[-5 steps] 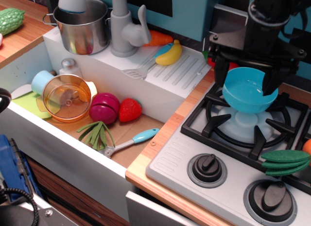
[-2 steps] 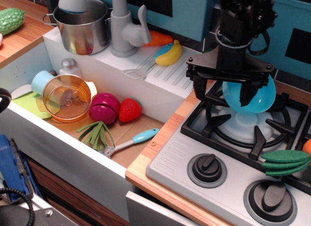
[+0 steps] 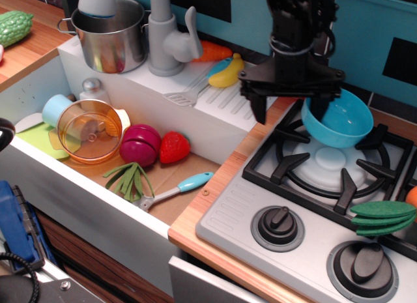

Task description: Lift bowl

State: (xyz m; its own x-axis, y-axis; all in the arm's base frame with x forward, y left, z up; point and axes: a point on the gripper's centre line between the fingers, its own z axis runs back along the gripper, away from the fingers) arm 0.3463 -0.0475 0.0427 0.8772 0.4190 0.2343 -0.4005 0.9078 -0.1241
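The sky-blue bowl [image 3: 342,124] rests tilted over the near-left stove burner [image 3: 324,167], on the black grate. My gripper [image 3: 317,115] comes down from above at the bowl's left rim. Its fingers [image 3: 319,107] are open at that rim, one dipping inside the bowl. The black cross-piece of the gripper spreads wide above the rim and hides part of the bowl's left edge.
A green leafy toy [image 3: 383,216] lies on the stove's right. Two knobs [image 3: 278,225] sit at the stove front. The sink [image 3: 171,195] to the left holds an orange transparent bowl [image 3: 90,129], toy fruit and a blue-handled utensil [image 3: 176,189]. A steel pot [image 3: 111,32] and faucet [image 3: 171,36] stand behind.
The gripper has moved left and down. The bowl is still over the burner and now tilts to the right of the fingers.
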